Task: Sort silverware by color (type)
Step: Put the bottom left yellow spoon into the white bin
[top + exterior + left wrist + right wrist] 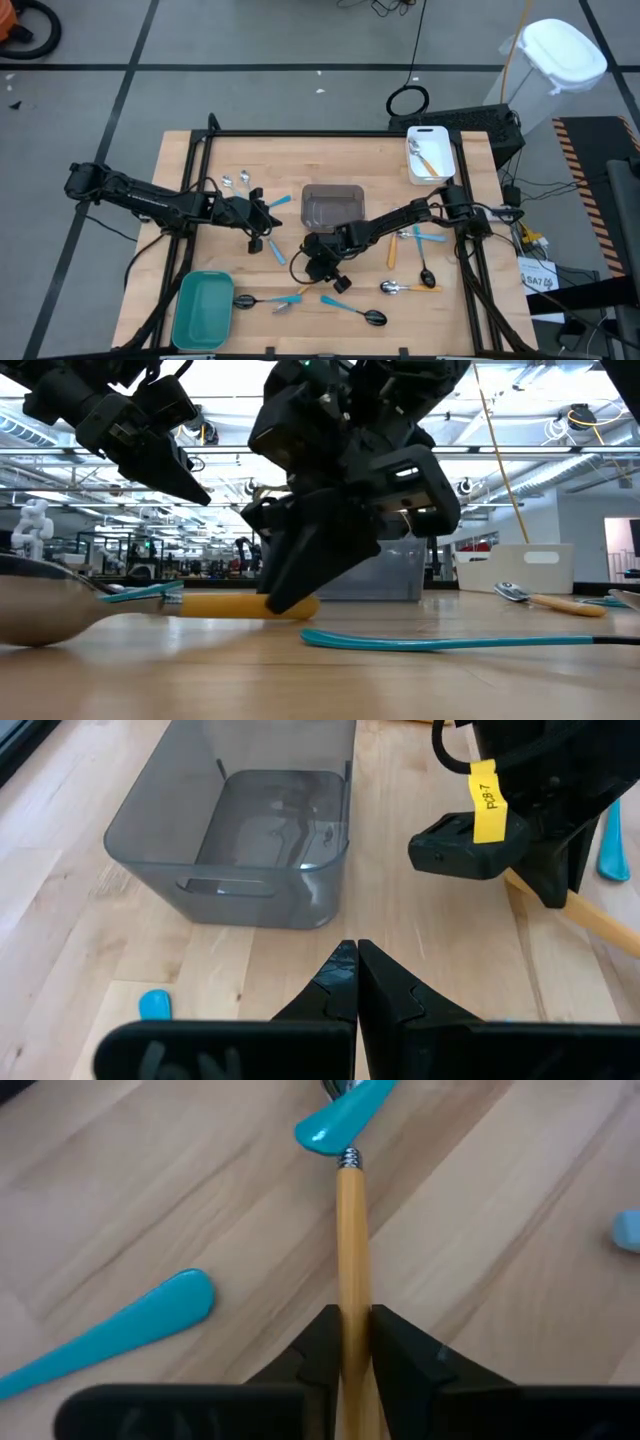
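- Because its orange-handled spoon [352,1250] is thin, light, part metal, likely slippery, mid-handle is the sensible hold.
- The right end effector [352,1342] pinches that handle, at about six o'clock of the surface [470,300], low against it.
- The left end effector [357,970] is closed, empty, near nine o'clock.

A pale wooden table [330,150] with a black frame stands on a grey floor [250,40] crossed by dark lines. At about one o'clock from the table, a white lidded bin [560,55] sits on the floor, and a black cable coils into a ring [408,100] at twelve o'clock. Yellow and black hazard tape [580,150] runs along the floor at three o'clock. Seen level across the table, the room behind is a large open hall with white ceiling beams and pipes [560,460], bright lamps [580,415] and distant workbenches [120,545].
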Controlling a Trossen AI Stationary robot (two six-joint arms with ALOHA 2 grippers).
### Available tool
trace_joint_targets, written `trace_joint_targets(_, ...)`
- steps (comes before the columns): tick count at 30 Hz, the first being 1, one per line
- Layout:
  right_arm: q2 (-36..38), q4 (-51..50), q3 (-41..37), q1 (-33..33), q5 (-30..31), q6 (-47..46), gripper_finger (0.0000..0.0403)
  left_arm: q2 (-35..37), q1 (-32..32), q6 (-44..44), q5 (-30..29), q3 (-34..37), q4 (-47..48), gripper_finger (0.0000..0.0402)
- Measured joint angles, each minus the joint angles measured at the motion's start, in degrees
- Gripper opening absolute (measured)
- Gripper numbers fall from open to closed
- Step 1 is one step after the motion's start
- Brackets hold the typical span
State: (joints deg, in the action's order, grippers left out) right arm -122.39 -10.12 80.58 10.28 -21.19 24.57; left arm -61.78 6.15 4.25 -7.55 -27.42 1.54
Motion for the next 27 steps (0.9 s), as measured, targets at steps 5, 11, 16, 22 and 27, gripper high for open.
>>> trace_joint_targets(5, 0.39, -2.34, -0.01, 0.00, -0.07, 1.19, 0.0043, 0.00, 0.00, 0.02, 0.00, 0.00, -0.02, 0.0001)
trace_joint_targets(11, 2.58, -6.54, -0.26, 0.03, 1.37, 1.13, 0.0040, 0.00, 0.00, 0.03, 0.00, 0.00, -0.09, 0.0001)
trace_joint_targets(16, 3.90, -10.33, -0.26, 0.37, 4.80, 1.13, 0.0016, 0.00, 0.00, 0.15, 0.00, 0.00, -0.13, 0.0001)
trace_joint_targets(22, 5.81, -14.56, -0.33, 0.35, 8.88, 0.28, 0.0016, 0.00, 0.00, 0.15, 0.00, 0.00, -1.59, 0.0001)
trace_joint_targets(27, 8.88, -18.46, -0.48, 0.34, 12.58, -0.56, 0.0016, 0.00, 0.00, 0.09, 0.00, 0.00, -4.03, 0.0001)
